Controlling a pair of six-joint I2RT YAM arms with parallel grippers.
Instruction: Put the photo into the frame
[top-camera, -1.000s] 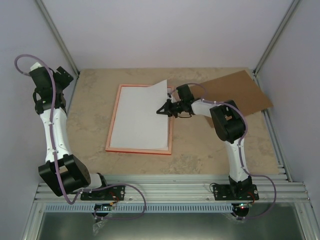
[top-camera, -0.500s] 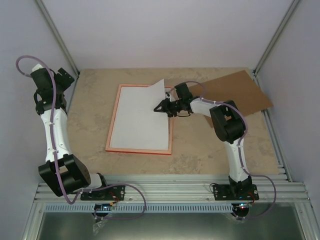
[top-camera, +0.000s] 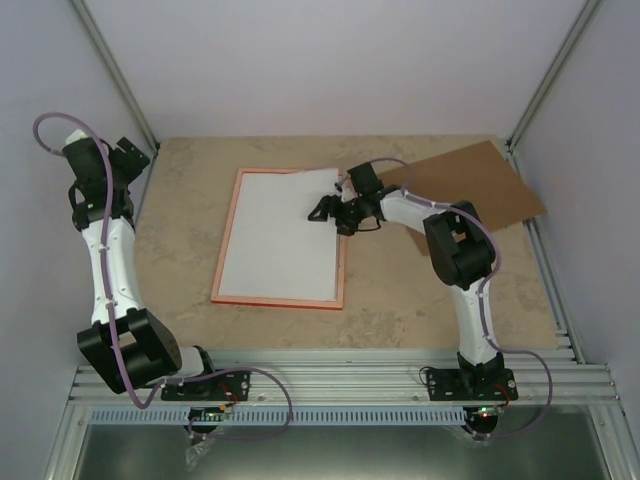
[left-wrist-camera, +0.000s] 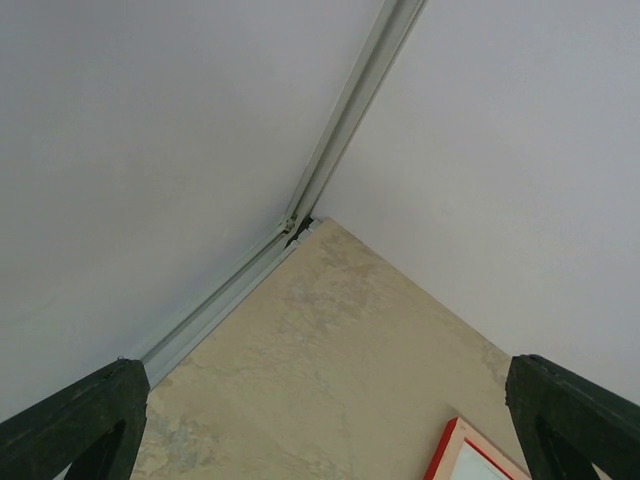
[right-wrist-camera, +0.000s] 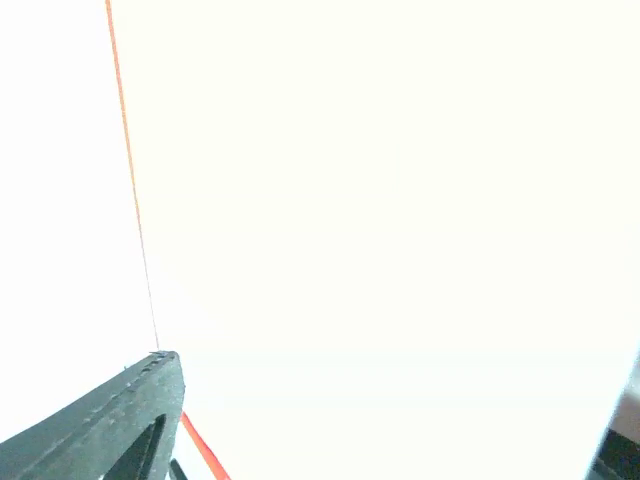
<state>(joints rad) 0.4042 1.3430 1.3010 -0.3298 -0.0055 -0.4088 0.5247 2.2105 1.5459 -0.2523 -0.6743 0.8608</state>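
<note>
On a beige marbled table (top-camera: 180, 230) the frame (top-camera: 280, 302) is laid flat near the middle. A brown cardboard board (top-camera: 480, 190) is set at the far right, apparently flat.

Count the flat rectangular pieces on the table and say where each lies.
3. The frame lies at the centre; the photo, white side up, lies in it; the cardboard board is at the far right. None seems hidden.
</note>
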